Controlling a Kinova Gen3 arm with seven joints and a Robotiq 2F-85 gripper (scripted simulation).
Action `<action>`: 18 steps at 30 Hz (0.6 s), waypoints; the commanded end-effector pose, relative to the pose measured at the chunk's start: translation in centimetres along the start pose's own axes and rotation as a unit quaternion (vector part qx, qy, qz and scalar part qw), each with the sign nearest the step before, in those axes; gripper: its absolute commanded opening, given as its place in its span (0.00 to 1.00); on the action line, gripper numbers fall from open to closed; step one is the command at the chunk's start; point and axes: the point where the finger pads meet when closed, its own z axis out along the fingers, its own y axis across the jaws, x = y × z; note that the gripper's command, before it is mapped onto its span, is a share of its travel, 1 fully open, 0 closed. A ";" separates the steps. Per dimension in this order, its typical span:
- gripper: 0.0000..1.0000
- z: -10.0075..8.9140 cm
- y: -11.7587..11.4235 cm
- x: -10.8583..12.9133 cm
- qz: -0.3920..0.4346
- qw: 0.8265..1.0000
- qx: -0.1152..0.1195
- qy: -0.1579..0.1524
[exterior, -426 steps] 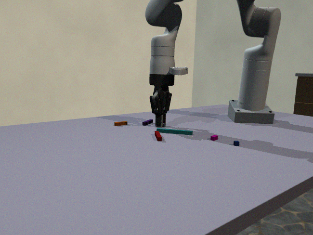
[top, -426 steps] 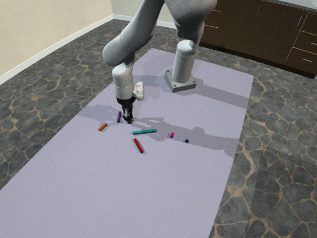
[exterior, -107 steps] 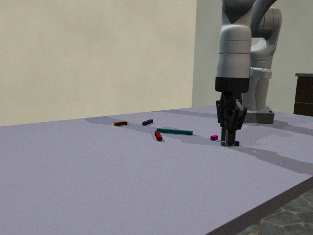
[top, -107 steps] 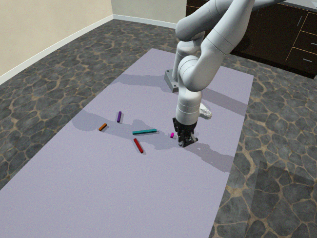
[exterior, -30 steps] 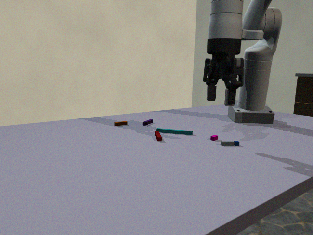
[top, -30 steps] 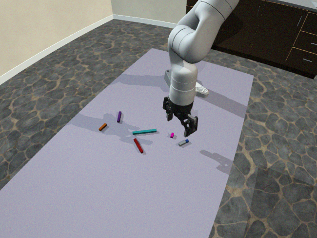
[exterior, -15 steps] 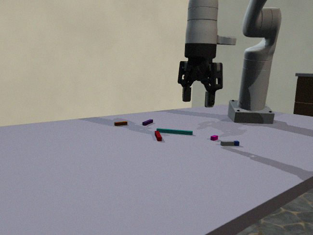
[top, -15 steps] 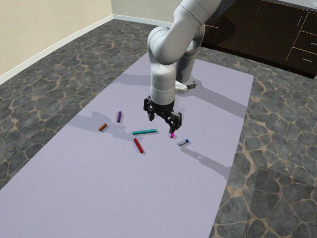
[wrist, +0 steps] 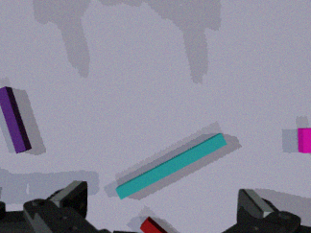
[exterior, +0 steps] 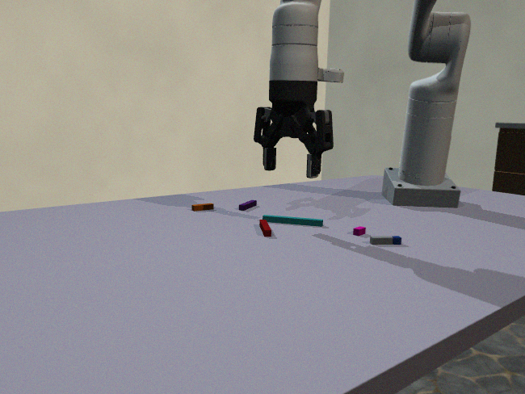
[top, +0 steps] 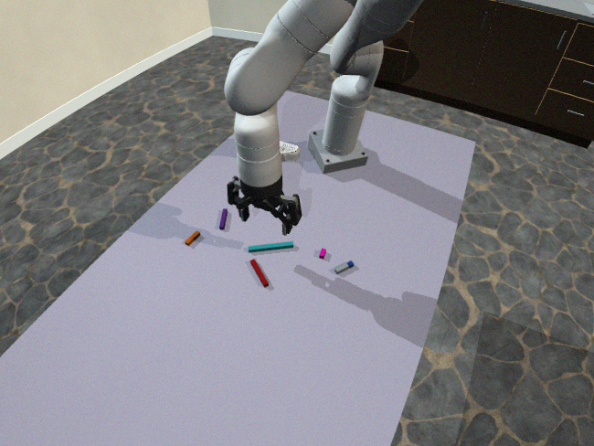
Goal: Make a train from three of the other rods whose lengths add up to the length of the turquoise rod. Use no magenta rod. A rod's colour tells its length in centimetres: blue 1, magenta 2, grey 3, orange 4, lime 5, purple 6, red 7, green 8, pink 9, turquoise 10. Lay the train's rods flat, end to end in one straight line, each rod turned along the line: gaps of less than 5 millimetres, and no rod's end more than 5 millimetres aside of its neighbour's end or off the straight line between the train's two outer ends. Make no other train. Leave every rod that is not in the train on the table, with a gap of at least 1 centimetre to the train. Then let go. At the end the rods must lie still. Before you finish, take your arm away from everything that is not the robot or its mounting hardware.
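Observation:
My gripper (top: 265, 224) hangs open and empty, well above the table, between the purple rod (top: 223, 218) and the turquoise rod (top: 270, 247); it also shows in the exterior view (exterior: 291, 165). The turquoise rod lies flat below and just in front of the fingers, as the wrist view shows (wrist: 171, 166). The red rod (top: 259, 271) lies just in front of the turquoise rod, apart from it. The grey rod (top: 341, 268) and the blue rod (top: 350, 263) lie end to end, touching, at the right. The orange rod (top: 192, 238) lies at the left. The purple rod also shows in the wrist view (wrist: 14, 119).
A magenta rod (top: 323, 252) lies between the turquoise rod and the grey and blue pair. The arm's base (top: 337, 155) stands at the back of the table. Dark cabinets (top: 503, 58) stand beyond the table's far right side.

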 end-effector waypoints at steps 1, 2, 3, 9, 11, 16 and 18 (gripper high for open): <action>1.00 0.1 -3.4 0.5 -0.003 1.000 0.001 -0.002; 1.00 0.2 -4.0 0.7 -0.013 1.000 0.000 -0.002; 1.00 0.2 -4.6 0.8 -0.024 1.000 -0.001 -0.002; 1.00 0.4 -6.8 1.4 -0.063 0.998 -0.003 -0.004; 1.00 0.4 -7.9 1.7 -0.081 0.997 -0.004 -0.006; 1.00 0.5 -10.1 2.5 -0.120 0.993 -0.006 -0.010; 1.00 0.6 -10.8 2.8 -0.133 0.991 -0.007 -0.012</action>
